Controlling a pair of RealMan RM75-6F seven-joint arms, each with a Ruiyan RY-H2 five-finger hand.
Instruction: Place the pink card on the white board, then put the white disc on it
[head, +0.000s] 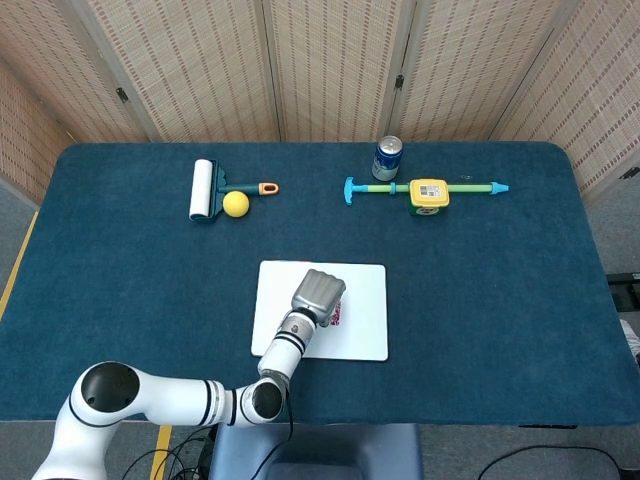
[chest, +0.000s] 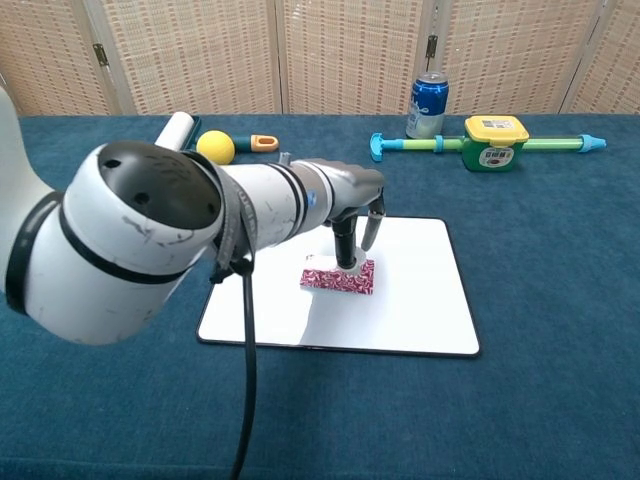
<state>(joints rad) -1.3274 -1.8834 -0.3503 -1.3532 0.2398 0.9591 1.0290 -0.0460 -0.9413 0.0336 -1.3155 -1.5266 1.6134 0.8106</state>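
The white board (head: 368, 325) (chest: 425, 300) lies flat on the blue table near the front middle. On it rests the pink patterned card (chest: 330, 279), mostly hidden under my hand in the head view, with only its edge (head: 337, 314) showing. My left hand (head: 318, 292) (chest: 355, 212) hangs over the card's right part with its fingers pointing down. Its fingertips pinch a small white disc (chest: 347, 266), which sits right at the card's surface. Whether the disc rests fully on the card I cannot tell. My right hand shows in neither view.
Along the far side stand a blue can (head: 387, 158) (chest: 428, 105) and a green and blue rod toy with a yellow box (head: 428, 193) (chest: 492, 142). At the far left lie a white lint roller (head: 202, 189) (chest: 172, 135) and a yellow ball (head: 235, 203) (chest: 214, 146).
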